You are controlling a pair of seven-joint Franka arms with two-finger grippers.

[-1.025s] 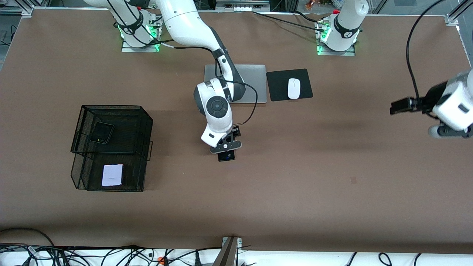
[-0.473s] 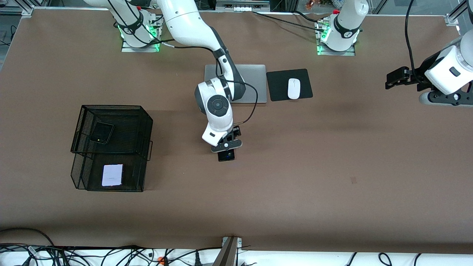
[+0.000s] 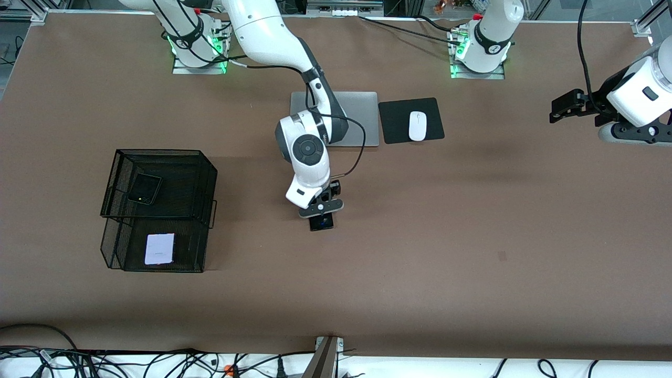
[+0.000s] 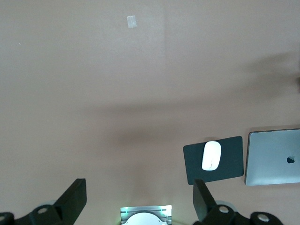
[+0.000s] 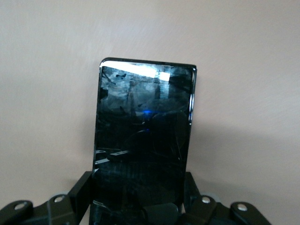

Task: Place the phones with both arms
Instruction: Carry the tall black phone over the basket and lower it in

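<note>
The longer black phone lies flat at the middle of the table. My right gripper is shut on its near end, one finger against each long side. A small black phone lies in the upper tier of a black mesh basket, and a white-lavender phone lies in its lower tier. My left gripper hangs open and empty above the table at the left arm's end.
A silver laptop lies near the arms' bases. Beside it a white mouse rests on a black pad. Cables run along the table's front edge.
My right gripper's fingers have shut on the long black phone. The left arm has swung up toward the bases' side of the table and has nearly settled.
</note>
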